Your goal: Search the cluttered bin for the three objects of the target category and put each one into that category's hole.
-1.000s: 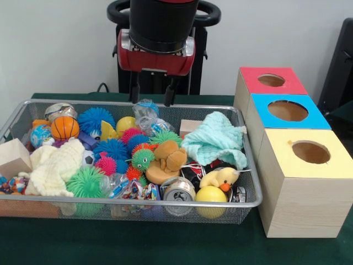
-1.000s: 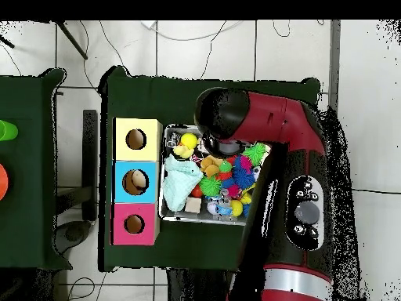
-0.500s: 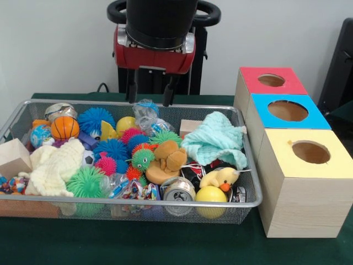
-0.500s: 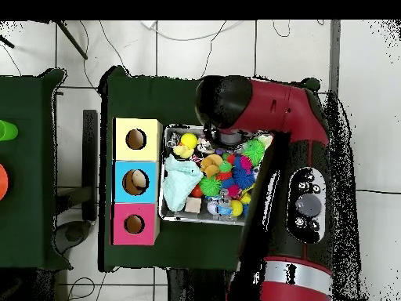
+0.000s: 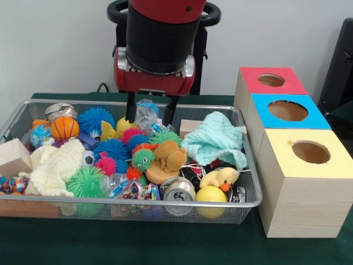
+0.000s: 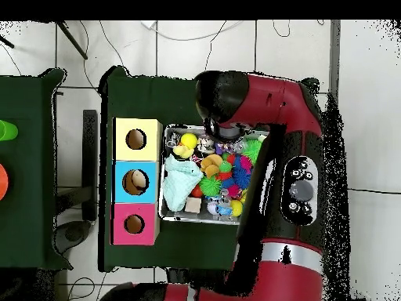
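Note:
My gripper (image 5: 150,117) hangs open high above the front part of the wire bin (image 5: 165,203), its two black fingers (image 5: 131,108) clear of the toys, with a crinkled clear plastic bundle (image 5: 147,114) farther back. Beside it lie a yellow ball (image 5: 126,123) and spiky balls in blue (image 5: 95,118), green (image 5: 165,136) and pink (image 5: 106,164). A brown plush (image 5: 166,158), yellow duck (image 5: 220,178), teal cloth (image 5: 215,138) and a can (image 5: 177,191) lie nearer the front. In the overhead view the red arm (image 6: 266,102) covers the gripper and part of the bin (image 6: 196,219).
Three wooden boxes with round holes stand beside the bin: red (image 5: 249,84), blue (image 5: 263,122), yellow (image 5: 281,165). A basketball (image 5: 64,127), a cream plush (image 5: 52,167) and wooden blocks (image 5: 12,157) fill the bin's left end. The overhead view shows the boxes (image 6: 135,161) left of the bin.
The gripper has moved a little over the bin at about the same height, so its open fingers still hang high above the toys. Nothing in the bin has shifted.

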`<action>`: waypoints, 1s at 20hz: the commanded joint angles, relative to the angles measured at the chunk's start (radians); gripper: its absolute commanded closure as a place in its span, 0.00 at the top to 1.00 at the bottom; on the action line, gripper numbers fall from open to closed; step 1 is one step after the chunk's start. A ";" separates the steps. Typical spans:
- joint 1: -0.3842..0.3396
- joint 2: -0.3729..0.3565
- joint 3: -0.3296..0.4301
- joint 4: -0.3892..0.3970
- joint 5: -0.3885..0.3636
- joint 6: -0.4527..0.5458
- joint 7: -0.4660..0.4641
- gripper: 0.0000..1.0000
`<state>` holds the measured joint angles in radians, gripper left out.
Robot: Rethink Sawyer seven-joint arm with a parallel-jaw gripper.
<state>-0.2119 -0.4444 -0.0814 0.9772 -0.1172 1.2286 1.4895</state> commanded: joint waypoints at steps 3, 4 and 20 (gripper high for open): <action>0.020 0.066 0.055 0.038 -0.083 -0.064 -0.021 1.00; 0.023 0.059 0.053 0.043 -0.080 -0.061 -0.019 1.00; 0.039 0.068 0.046 0.039 -0.072 -0.079 -0.014 1.00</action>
<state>-0.1590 -0.4037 -0.0818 0.9646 -0.1172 1.2286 1.4895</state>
